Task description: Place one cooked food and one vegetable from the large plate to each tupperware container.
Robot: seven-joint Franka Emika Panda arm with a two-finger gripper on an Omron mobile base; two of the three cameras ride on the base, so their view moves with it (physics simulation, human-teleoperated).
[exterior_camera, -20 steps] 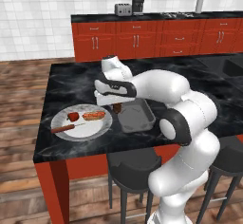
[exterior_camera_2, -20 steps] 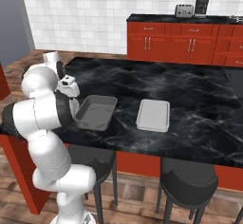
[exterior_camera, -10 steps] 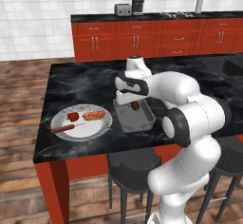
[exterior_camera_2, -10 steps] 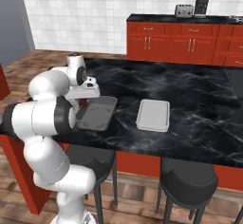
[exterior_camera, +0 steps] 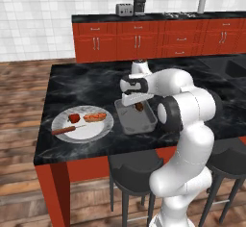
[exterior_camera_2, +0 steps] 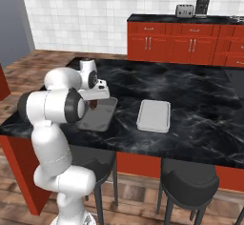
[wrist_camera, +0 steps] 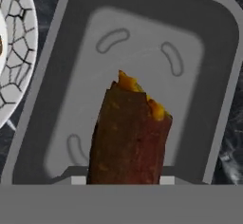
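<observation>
i am holding the brown vegetable (wrist_camera: 129, 133) clamped in my end effector (exterior_camera: 138, 107), hanging over the nearer grey tray (exterior_camera: 136, 121) beside the plate (exterior_camera: 98, 131), so it drops inside.

A: Where is the gripper (exterior_camera_2: 95, 103)?
B: Over the nearer grey tray (exterior_camera_2: 101, 119), pointing down with a dark brown lump (exterior_camera_2: 94, 105) clamped between its fingers.
A: And the second tray (exterior_camera_2: 154, 115)?
B: Well to the right on the black marble counter (exterior_camera_2: 200, 100), apart from the first. A toaster (exterior_camera_2: 185, 11) sits on the far counter.
</observation>
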